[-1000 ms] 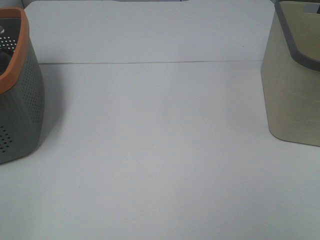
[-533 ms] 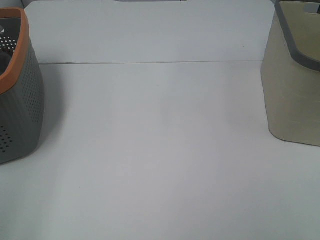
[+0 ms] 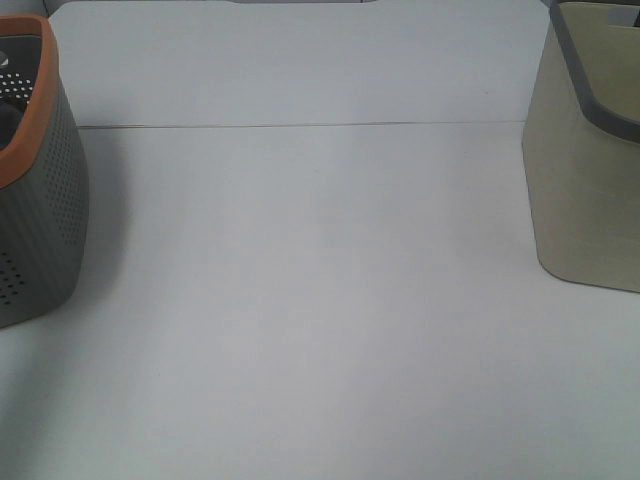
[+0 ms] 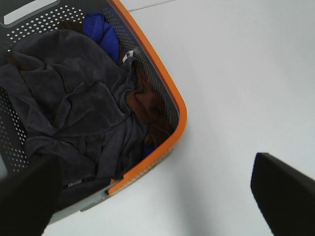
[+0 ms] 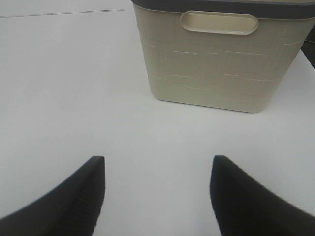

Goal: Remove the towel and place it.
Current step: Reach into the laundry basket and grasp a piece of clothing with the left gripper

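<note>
Left wrist view looks down into a grey perforated plastic basket with orange rim (image 4: 173, 101), set at the left edge of the white table (image 3: 320, 300). The dark navy-charcoal terry towel (image 4: 74, 98) lies crumpled inside it and fills most of it, w/ a small white tag (image 4: 129, 55) up by the rim. A blue cloth (image 4: 101, 34) and a brown cloth (image 4: 145, 101) are wedged btwn towel and basket wall. The towel sits on top of the pile, prob. why the left arm hangs above this basket: a straight drop, no digging.

The left gripper (image 4: 153, 169) has its black fingers (image 4: 280, 191) spread wide. One is over the basket's near corner, the other over bare table. Nothing btwn them, nothing touched.

The right gripper (image 5: 157, 162) hovers over the table facing a beige plastic bin with grey rim (image 5: 216, 64). It is likewise spread and empty. That bin stands well apart from the basket and is likely the drop spot, but can't confirm.

Ext. high view shows neither arm. Task looks to be at its start, towel not yet lifted.
</note>
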